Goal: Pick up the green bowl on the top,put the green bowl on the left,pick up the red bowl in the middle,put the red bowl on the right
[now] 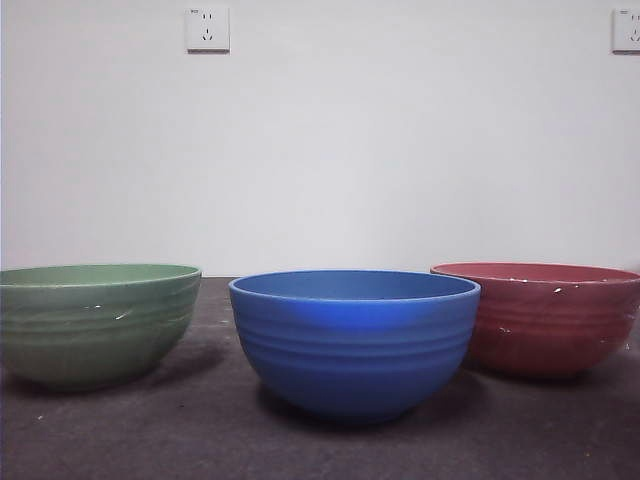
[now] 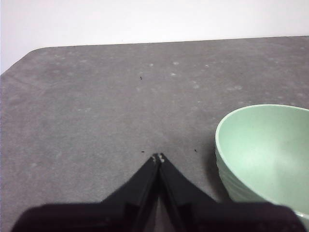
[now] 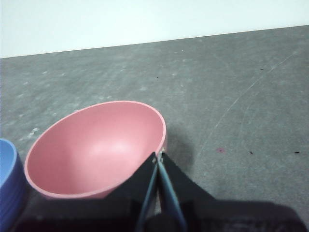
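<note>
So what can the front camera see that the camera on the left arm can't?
Only the front view shows all three bowls in a row: the blue bowl in the middle and the red bowl at one end, plus two wall sockets behind them.

Only the left wrist view shows the left end effector, its jaws shut, empty, beside the green bowl, and that bowl's pale, empty inside.

Both show the green bowl, upright on the grey table, with the white wall behind.
</note>
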